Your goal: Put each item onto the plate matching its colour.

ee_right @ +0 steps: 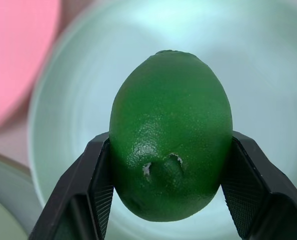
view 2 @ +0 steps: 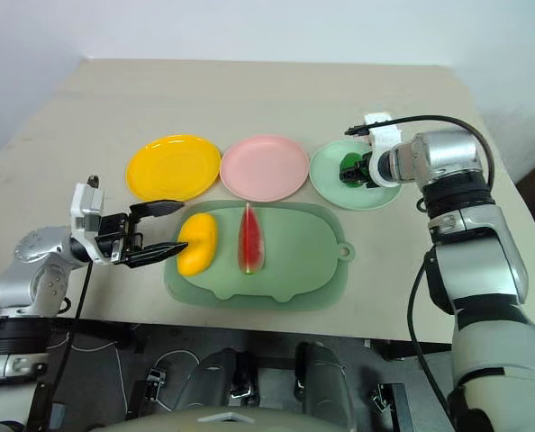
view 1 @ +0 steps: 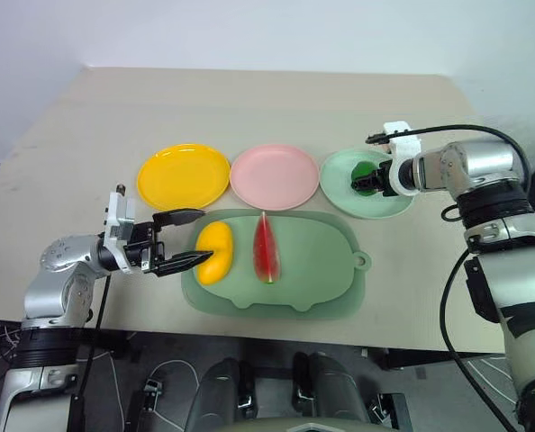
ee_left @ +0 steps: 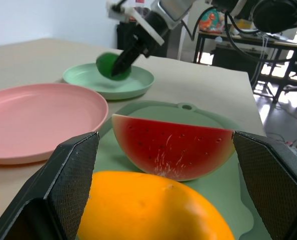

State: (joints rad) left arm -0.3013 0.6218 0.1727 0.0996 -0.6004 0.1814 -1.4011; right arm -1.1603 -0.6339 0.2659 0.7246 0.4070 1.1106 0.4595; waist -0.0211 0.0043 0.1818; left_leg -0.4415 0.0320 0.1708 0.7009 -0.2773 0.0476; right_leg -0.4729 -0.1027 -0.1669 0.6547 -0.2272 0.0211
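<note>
Right claw [view 1: 368,179] grips green fruit [ee_right: 171,135] over mint plate [view 1: 340,171]; left claw [view 1: 188,239] wide open.

Head stereo pair looks forward and down from above the near edge of the tabletop [view 1: 87,117]; both eyes take in the same three plates and board, slightly offset sideways. Left wrist camera sits low, near board level, looking between its own fingers [ee_left: 73,180] across the watermelon wedge [ee_left: 173,150] toward the mint plate [ee_left: 108,80], very close to the mango [ee_left: 148,210]. Right wrist camera looks steeply down, close over that same mint plate, at the green fruit [ee_right: 171,135].
</note>
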